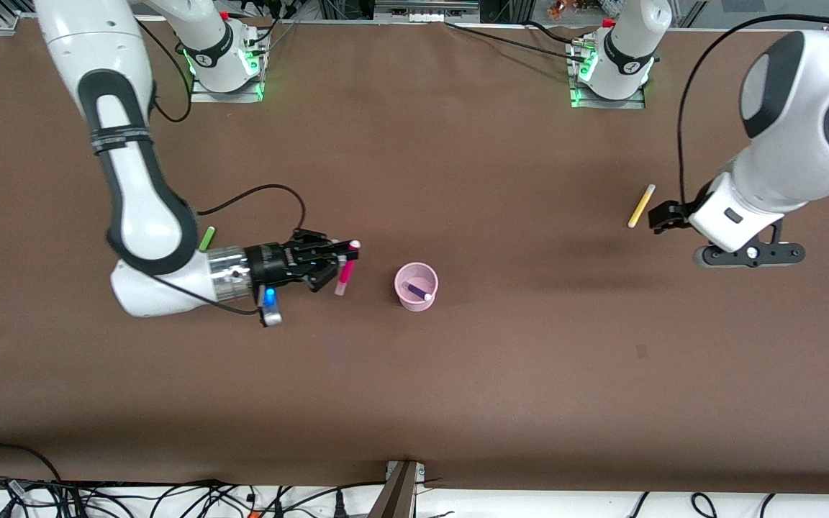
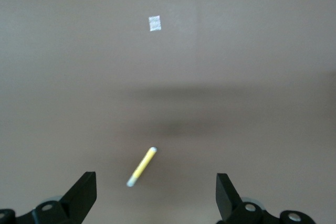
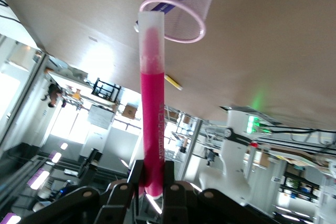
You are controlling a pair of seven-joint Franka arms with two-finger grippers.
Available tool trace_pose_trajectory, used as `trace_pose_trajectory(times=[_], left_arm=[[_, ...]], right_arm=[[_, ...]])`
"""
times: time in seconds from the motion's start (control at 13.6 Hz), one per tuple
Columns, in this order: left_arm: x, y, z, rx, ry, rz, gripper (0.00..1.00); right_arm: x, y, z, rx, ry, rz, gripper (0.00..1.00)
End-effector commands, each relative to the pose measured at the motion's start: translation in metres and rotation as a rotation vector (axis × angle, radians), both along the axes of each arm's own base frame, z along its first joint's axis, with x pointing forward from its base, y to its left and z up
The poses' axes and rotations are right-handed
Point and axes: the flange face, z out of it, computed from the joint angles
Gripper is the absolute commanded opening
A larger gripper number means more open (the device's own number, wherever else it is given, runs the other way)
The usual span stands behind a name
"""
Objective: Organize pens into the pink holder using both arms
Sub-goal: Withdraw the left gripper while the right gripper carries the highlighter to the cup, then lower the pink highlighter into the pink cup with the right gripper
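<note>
Pink holder (image 1: 416, 286) upright mid-counter (image 1: 458, 388), dark purple pen (image 1: 418, 291) lying inside it. Magenta pen (image 1: 345, 269) clamped in the right end effector (image 1: 342, 262), held off the counter just beside the holder toward the right arm's end. Green pen (image 1: 206, 238) on the counter, partly hidden by the right arm. Yellow pen (image 1: 641, 206) lies toward the left arm's end; left end effector (image 2: 156, 198) hovers by it, fingers wide apart, holding nothing.
</note>
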Motion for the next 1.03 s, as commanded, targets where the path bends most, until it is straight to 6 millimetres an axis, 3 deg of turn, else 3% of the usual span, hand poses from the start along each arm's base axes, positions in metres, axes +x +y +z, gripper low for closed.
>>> trace_pose_trajectory(times=[0.0,0.29,0.59,0.66,0.96], left_arm=[[-0.021,0.012,-0.002,-0.067,-0.038,-0.039,1.0],[-0.023,0.026,-0.003,-0.072,-0.054,-0.046,1.0],[-0.021,0.027,-0.006,-0.073,-0.056,-0.041,1.0],[-0.021,0.035,-0.006,-0.073,-0.055,-0.027,1.0],[-0.016,0.037,-0.002,-0.086,-0.085,-0.029,1.0]], right_arm=[[-0.01,0.035,0.007,-0.016,0.029,-0.097,0.0],[-0.025,0.091,-0.009,-0.026,0.063,-0.247,0.0],[-0.038,0.112,-0.028,-0.049,0.079,-0.263,0.0],[-0.043,0.114,-0.033,-0.052,0.089,-0.265,0.0],[-0.053,0.12,-0.044,-0.07,0.078,-0.251,0.0]])
